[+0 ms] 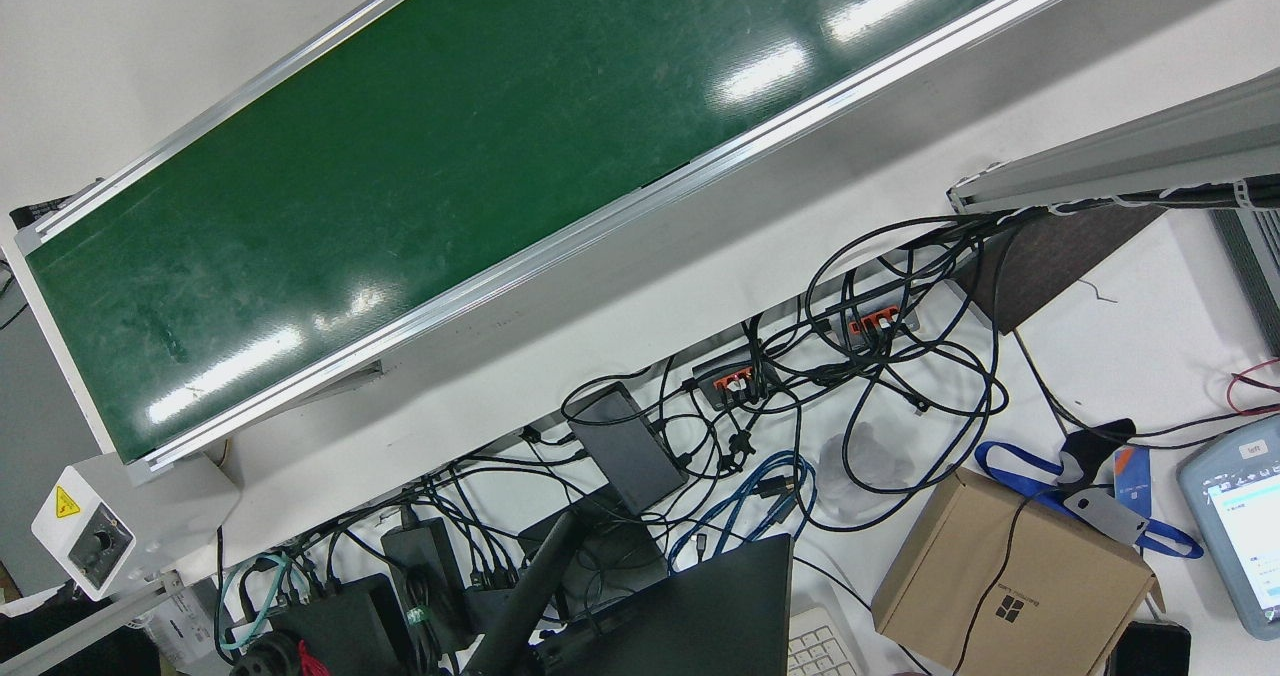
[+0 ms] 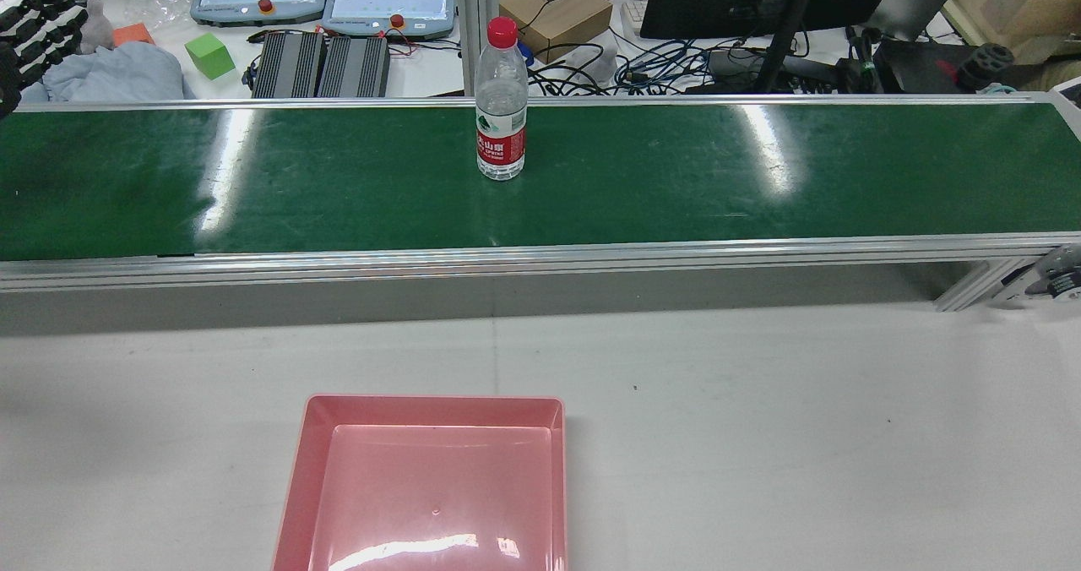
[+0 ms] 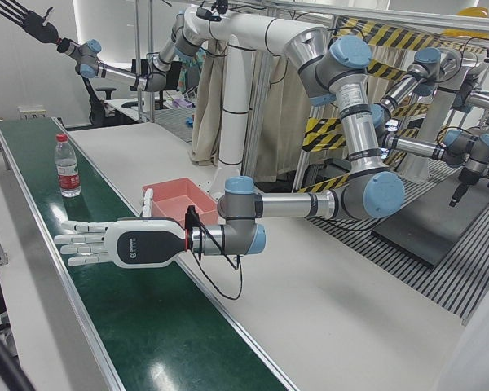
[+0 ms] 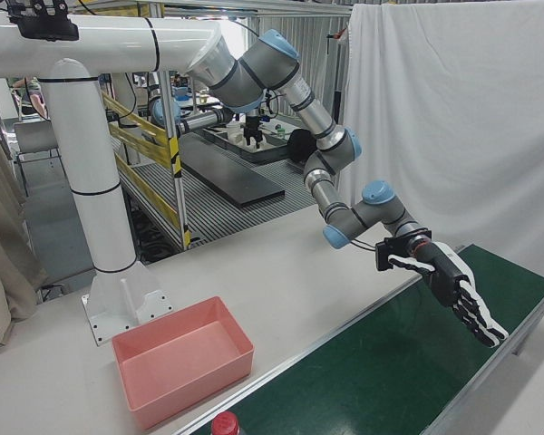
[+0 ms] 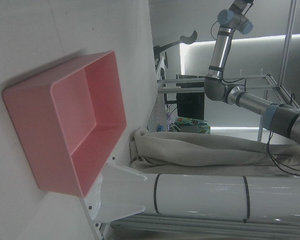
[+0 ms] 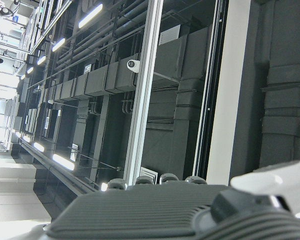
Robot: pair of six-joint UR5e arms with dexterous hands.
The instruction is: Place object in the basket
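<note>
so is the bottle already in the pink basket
No, the bottle stands upright on the green belt, and the pink basket holds nothing.

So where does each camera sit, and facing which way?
Front view: overhead; belt, cables; no arm.
Rear view: high behind; bottle, basket, left robot hand.
Left-front view: belt's end; left robot hand nearest.
Right-front view: opposite corner; left robot hand.
Left hand view: sideways, facing basket.
Right hand view: upward, ceiling; own casing.
Shared: rear, left-front both show bottle.

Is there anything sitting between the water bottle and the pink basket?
Nothing visible. The water bottle stands upright on the green conveyor belt; only bare belt, its rail and white table lie before the pink basket.
</note>
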